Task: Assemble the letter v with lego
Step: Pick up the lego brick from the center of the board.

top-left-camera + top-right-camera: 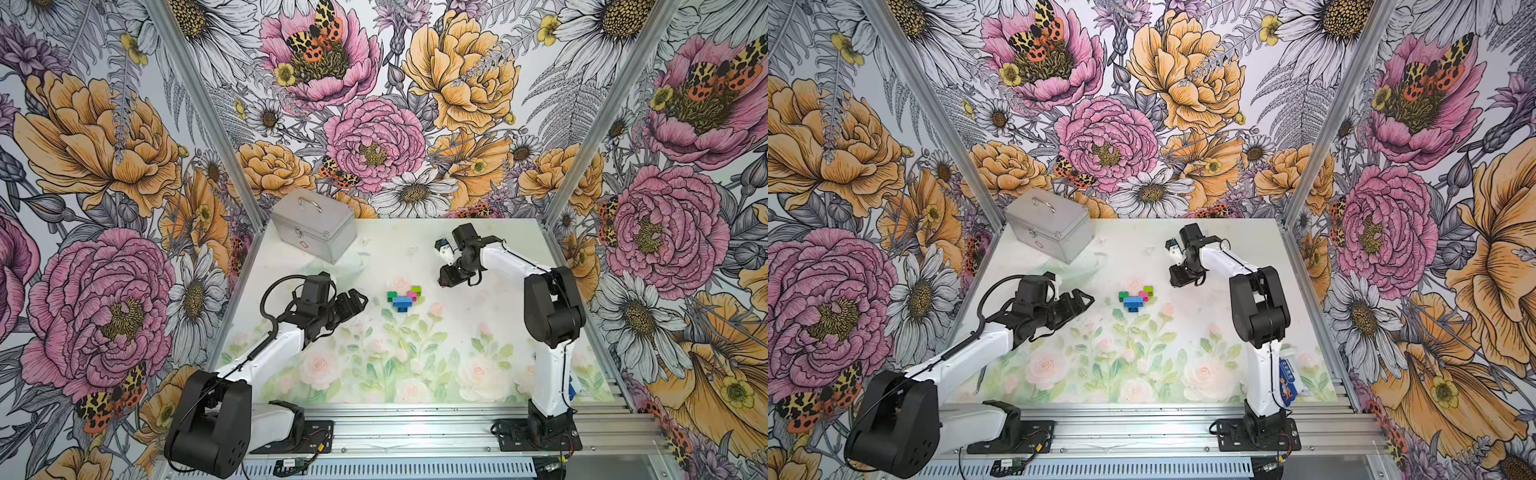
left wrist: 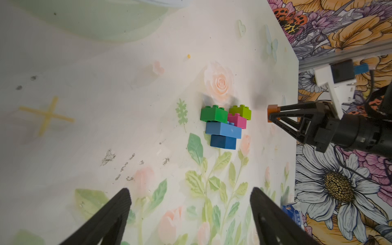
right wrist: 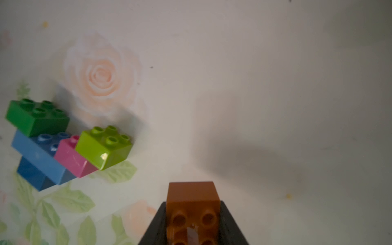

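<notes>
Floral-papered walls enclose a pale rose-printed tabletop point(image 1: 478, 257). The left end effector point(image 2: 190, 191) stands open and empty near the joined cluster of blue, green, pink and lime plastic bricks point(image 1: 404, 297), which lies mid-surface. On the cluster's other side, the right end effector point(image 2: 273, 114) grips a small brown studded brick point(image 3: 192, 197).

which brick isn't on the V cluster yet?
The brown brick, clamped in the right pincer; the other five are joined in the V cluster.
</notes>
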You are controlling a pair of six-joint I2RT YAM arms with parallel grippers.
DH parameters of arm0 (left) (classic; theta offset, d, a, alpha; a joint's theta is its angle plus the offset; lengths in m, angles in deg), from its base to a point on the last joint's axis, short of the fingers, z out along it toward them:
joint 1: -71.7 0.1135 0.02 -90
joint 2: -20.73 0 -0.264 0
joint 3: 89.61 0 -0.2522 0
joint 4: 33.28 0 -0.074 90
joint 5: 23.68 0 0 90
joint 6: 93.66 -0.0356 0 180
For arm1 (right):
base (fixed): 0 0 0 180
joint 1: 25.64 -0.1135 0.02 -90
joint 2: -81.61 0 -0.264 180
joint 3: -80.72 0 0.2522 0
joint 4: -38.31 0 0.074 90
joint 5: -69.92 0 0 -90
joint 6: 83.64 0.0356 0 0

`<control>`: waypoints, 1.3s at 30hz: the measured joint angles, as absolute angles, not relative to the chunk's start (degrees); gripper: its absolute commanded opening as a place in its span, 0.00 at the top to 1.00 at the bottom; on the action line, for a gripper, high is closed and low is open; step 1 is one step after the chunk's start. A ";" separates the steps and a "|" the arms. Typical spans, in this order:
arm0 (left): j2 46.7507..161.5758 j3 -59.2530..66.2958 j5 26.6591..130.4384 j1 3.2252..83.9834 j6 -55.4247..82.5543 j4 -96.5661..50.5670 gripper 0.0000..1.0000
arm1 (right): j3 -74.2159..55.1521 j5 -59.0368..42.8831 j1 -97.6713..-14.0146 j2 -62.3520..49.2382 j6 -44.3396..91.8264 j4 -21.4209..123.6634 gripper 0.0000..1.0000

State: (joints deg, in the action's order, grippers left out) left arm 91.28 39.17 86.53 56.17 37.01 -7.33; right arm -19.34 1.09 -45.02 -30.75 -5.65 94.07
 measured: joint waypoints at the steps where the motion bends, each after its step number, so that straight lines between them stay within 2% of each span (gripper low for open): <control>1: 91.08 38.28 88.03 56.24 37.38 -7.53 0.20 | -15.96 4.83 -46.74 -26.20 -10.42 92.02 0.82; 3: 90.49 36.55 91.16 56.11 38.17 -8.36 0.22 | -10.91 10.53 -49.61 -19.12 -18.77 88.30 0.86; 6: 89.40 33.69 95.18 54.73 38.74 -9.67 0.25 | -6.58 19.93 -52.89 -11.84 -30.26 85.07 0.87; 10: 88.04 31.63 98.64 50.71 39.52 -11.09 0.31 | -5.99 25.40 -52.56 -11.12 -38.94 82.53 0.89; 13: 88.09 30.85 100.27 47.72 39.89 -11.88 0.37 | -5.53 26.67 -52.58 -11.14 -42.55 82.38 0.89; 21: 90.84 29.60 101.08 41.25 39.89 -12.95 0.43 | -5.53 27.19 -54.02 -11.16 -46.39 81.81 0.90; 30: 95.89 26.96 99.73 39.15 39.46 -12.80 0.50 | -5.53 27.08 -55.75 -11.16 -48.67 82.03 0.91; 34: 97.53 25.36 97.72 38.14 38.63 -11.57 0.59 | -5.57 26.71 -55.88 -11.16 -49.04 82.05 0.91; 37: 97.99 24.88 96.41 37.95 37.73 -10.46 0.69 | -5.60 26.47 -56.12 -11.30 -49.06 82.18 0.85; 38: 98.10 24.79 96.14 37.88 37.77 -10.26 0.73 | -5.64 26.12 -56.19 -11.43 -49.08 82.18 0.79; 39: 98.18 24.68 95.58 37.81 38.08 -9.82 0.75 | -5.68 25.75 -56.25 -11.71 -49.28 82.03 0.68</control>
State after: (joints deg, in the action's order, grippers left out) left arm 98.18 24.68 95.58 37.81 38.08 -9.82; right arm -5.68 25.75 -56.25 -11.71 -49.28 82.03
